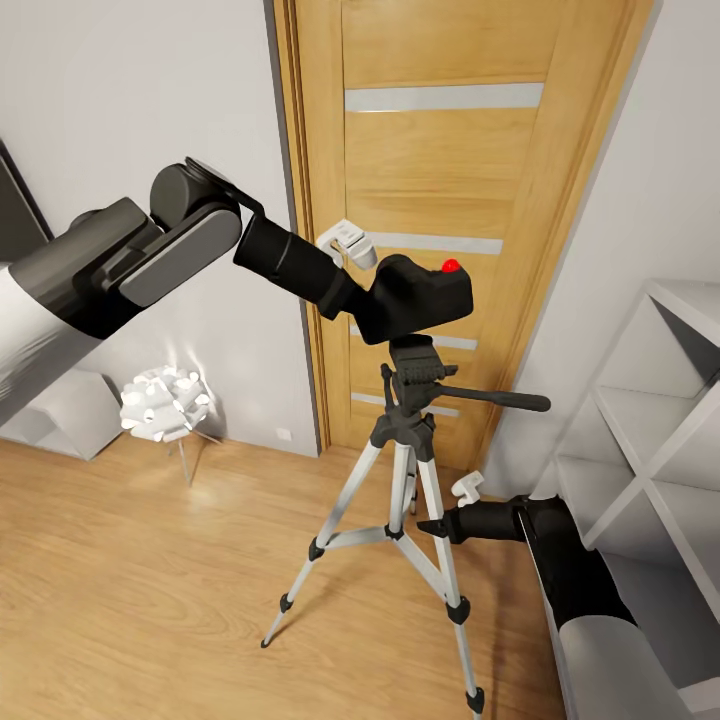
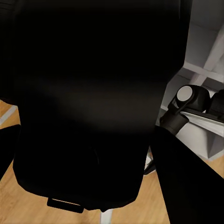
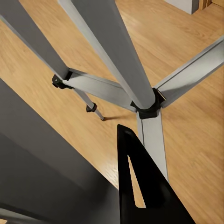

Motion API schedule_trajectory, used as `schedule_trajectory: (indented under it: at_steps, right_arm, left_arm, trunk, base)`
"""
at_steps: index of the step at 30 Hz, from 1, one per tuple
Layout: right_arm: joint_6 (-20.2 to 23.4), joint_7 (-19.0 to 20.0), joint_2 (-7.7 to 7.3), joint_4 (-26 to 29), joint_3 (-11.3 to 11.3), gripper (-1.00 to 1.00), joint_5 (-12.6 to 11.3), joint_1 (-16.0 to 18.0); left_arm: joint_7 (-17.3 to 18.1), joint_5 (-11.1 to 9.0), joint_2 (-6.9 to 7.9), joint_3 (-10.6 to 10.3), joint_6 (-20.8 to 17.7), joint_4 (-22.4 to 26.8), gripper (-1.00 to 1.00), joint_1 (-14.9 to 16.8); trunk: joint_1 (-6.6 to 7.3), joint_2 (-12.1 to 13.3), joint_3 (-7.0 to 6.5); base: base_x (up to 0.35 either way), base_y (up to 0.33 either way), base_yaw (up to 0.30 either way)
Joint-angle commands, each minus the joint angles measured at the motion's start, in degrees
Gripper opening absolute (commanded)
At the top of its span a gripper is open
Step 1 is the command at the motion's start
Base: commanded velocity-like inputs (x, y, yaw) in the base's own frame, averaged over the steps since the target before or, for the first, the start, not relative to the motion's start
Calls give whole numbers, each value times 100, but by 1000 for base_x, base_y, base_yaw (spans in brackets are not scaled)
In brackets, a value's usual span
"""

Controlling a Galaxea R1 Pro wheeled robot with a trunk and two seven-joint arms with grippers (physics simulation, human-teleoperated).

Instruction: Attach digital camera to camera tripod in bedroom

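My left gripper (image 1: 378, 296) is shut on the digital camera (image 1: 425, 295), a chunky black body with a red dot on top. I hold it directly over the black head (image 1: 412, 372) of the camera tripod (image 1: 405, 470); its underside looks to be touching the head plate. The long pan bar (image 1: 500, 401) points right. Silver legs spread over the wood floor. In the left wrist view the camera's black body (image 2: 88, 93) blocks most of the picture. My right gripper (image 1: 432, 527) hangs low beside a tripod leg, looking shut and empty; one black finger (image 3: 140, 186) shows near the leg brace hub (image 3: 147, 108).
An oak door (image 1: 440, 150) with frosted stripes stands right behind the tripod. A white shelf unit (image 1: 660, 420) fills the right side, close to my right arm. A white flower-shaped lamp (image 1: 165, 402) and a pale low cabinet (image 1: 60, 412) stand at the left wall.
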State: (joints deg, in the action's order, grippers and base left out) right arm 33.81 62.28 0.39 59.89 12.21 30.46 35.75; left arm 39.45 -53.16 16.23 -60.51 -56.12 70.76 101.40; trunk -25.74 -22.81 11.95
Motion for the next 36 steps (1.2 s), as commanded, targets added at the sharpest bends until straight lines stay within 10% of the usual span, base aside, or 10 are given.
schedule_trajectory:
  at_steps: [1, 11, 12, 36]
  right_arm:
    - [12, 38, 5, 4, 10, -100, 63, 5]
    - [13, 37, 5, 3, 10, -100, 63, 5]
    - [12, 37, 5, 4, 10, -100, 63, 6]
    - [12, 38, 5, 5, 10, -100, 109, 4]
  left_arm:
    - [27, -10, 2, -9, -14, -2, -100, 11]
    - [28, -10, 1, -19, -13, -1, -100, 12]
    - [28, -10, 1, -20, -13, -1, 100, 12]
    - [28, -10, -6, -14, -22, -9, 100, 12]
  trunk:
    - [-4, -11, 14]
    - [-4, -11, 14]
    - [-4, -11, 14]
    - [-4, -11, 14]
  base:
    - [0, 0, 0]
    - [0, 0, 0]
    - [0, 0, 0]
    - [0, 0, 0]
